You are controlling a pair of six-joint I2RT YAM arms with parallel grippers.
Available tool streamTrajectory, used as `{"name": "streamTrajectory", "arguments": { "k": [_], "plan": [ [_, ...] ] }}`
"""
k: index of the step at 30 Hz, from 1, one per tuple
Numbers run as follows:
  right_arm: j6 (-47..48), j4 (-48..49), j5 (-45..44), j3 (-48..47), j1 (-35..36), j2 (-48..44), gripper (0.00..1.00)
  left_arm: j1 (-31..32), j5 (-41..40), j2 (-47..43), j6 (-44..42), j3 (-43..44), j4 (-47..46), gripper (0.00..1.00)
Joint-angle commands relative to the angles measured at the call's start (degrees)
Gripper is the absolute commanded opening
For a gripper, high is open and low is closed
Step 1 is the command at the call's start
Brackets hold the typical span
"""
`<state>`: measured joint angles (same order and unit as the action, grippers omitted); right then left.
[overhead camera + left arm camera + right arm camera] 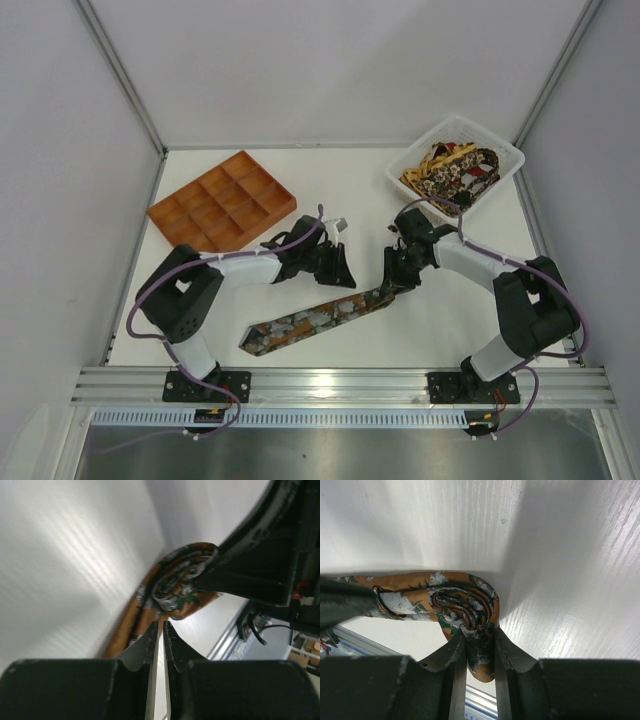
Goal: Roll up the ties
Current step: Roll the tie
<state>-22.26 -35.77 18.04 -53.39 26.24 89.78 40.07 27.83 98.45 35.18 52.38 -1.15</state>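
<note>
Rolling is under way on one tie [310, 322]. Our right gripper [479, 636] pinches the coil [462, 605] at the tie's end between its fingers, and the flat length trails away from that gripper toward the left arm's base. Our left gripper [160, 626] sits just beside the coil, jaws almost together and empty. Next, we judge, the coil must be turned along the flat length and held tight. More ties [450, 170] lie in the basket [488, 136] beyond the right gripper.
</note>
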Motion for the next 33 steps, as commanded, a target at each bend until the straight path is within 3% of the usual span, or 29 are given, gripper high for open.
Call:
{"name": "streamTrajectory", "arguments": {
  "k": [1,16,19,23,26,33],
  "plan": [
    [1.1,-1.8,-2.5,-2.4,1.1,-1.6,0.14,2.8,4.8,-2.0,4.2,-0.6,-4.6,0.13],
    [-0.2,-4.9,-5.9,-6.2,6.3,-1.3,0.20,4.8,5.8,5.8,7.4,-1.4,-11.6,0.10],
    [-0.2,-5.4,-6.1,-6.9,7.2,-1.1,0.24,4.8,5.7,6.7,7.2,-1.4,-11.4,0.10],
    [-0.3,-6.4,-6.4,-8.2,8.3,-0.9,0.40,4.8,5.4,7.6,6.9,-1.7,-11.9,0.10],
    [-0.5,-6.6,-6.1,-8.5,8.8,-1.8,0.46,4.7,5.4,7.8,6.9,-2.2,-12.2,0.10],
    [-1.4,-5.2,-3.6,-7.8,9.6,-2.4,0.48,4.7,4.3,7.3,6.0,-3.1,-11.6,0.09]
  ]
}}
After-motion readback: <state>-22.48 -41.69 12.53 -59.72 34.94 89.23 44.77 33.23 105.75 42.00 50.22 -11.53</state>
